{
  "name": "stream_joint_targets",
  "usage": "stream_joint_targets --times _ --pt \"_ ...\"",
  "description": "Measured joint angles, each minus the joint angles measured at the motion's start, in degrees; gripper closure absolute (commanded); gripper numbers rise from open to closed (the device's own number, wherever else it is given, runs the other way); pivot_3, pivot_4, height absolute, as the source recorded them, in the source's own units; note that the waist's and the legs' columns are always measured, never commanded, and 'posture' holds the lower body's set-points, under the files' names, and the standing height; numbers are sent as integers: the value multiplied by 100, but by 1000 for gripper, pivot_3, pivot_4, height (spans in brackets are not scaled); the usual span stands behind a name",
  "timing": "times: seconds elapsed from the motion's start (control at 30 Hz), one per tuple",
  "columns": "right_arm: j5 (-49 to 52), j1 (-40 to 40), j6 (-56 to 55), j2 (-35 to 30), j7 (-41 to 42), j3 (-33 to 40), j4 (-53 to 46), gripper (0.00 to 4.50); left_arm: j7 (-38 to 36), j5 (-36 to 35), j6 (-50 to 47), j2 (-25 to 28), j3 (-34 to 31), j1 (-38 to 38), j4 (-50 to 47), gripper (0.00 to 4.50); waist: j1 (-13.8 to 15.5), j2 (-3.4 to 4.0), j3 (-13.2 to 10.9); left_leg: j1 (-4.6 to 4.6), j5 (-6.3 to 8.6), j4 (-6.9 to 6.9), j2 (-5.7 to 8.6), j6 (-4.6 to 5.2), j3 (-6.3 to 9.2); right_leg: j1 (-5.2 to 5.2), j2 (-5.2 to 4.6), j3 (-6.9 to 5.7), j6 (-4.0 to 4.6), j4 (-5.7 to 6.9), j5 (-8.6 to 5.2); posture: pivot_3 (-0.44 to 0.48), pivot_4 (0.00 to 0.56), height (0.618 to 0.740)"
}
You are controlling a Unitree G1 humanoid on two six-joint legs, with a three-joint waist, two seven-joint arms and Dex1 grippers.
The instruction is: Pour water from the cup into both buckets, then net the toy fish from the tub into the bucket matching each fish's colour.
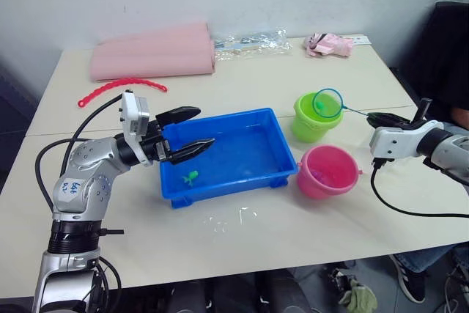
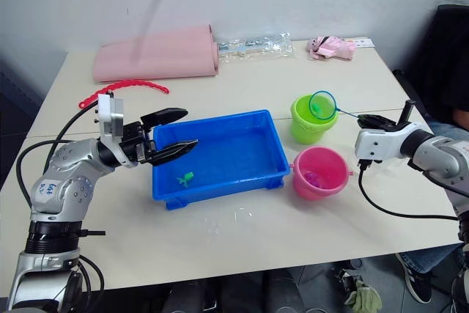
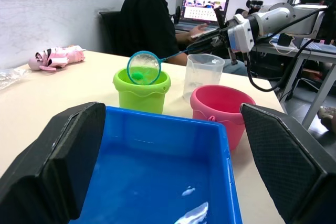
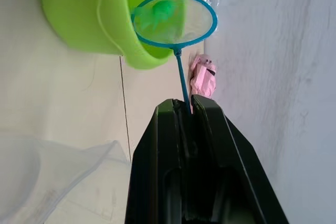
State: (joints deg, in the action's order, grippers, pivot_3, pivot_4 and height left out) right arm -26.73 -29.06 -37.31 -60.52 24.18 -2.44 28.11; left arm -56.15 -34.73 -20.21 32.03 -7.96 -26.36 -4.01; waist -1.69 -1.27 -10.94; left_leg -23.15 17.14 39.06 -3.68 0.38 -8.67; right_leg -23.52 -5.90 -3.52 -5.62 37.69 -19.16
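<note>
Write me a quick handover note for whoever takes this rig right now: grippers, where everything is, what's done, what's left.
Right gripper: shut on the net handle, hoop held over the green bucket with a green fish in the mesh.
Left gripper: open, empty, hovering over the near-left end of the blue tub.
Pink bucket stands beside the tub, holding something pink. The cup stands to the right of the buckets, looking empty, so pouring seems done.
Left to do: tip the netted fish into the green bucket, then net the green fish in the tub. No others seen in the tub.

glossy plastic tub, buckets – mesh net
</note>
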Motion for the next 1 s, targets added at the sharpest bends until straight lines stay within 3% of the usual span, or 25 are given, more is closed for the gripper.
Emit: stream_joint_targets --times 0.3,0.43,0.63,0.8,0.9,1.0 --pt "-762 -149 -512 -371 -795 -53 0 4500 -22 2 63 -39 5 1 16 31 -6 1 0 2 -1 0 -1 -2 0 0 1 3 0 2 0 0 150 740" --pt "-463 -137 -612 -354 -755 -47 2 4500 -32 10 112 -40 2 60 17 31 -2 1 0 2 -1 0 -1 -2 0 1 1 4 0 2 0 0 150 740" --pt "2333 -127 567 366 1002 162 -675 4500 -113 -192 136 11 -294 474 -10 31 -36 2 -1 7 -1 1 -14 -2 2 3 20 11 1 6 0 0 150 740" --pt "4579 -262 3333 451 2951 13 -2234 4500 -317 -229 153 558 -848 1199 -48 31 -18 4 -2 7 1 -2 -18 2 10 5 15 10 4 3 -2 0 150 740" --pt "5042 -391 4479 588 3565 -396 -2939 4500 -424 -225 234 770 -1105 1493 -47 31 16 4 -2 4 5 0 -6 8 16 5 -8 -3 5 3 -2 0 150 740" --pt "4779 -813 4995 912 3806 -916 -3000 4500 -605 -161 384 1053 -1327 1866 -17 31 0 4 -2 4 9 1 3 14 12 5 -49 -13 5 3 -2 0 150 740"
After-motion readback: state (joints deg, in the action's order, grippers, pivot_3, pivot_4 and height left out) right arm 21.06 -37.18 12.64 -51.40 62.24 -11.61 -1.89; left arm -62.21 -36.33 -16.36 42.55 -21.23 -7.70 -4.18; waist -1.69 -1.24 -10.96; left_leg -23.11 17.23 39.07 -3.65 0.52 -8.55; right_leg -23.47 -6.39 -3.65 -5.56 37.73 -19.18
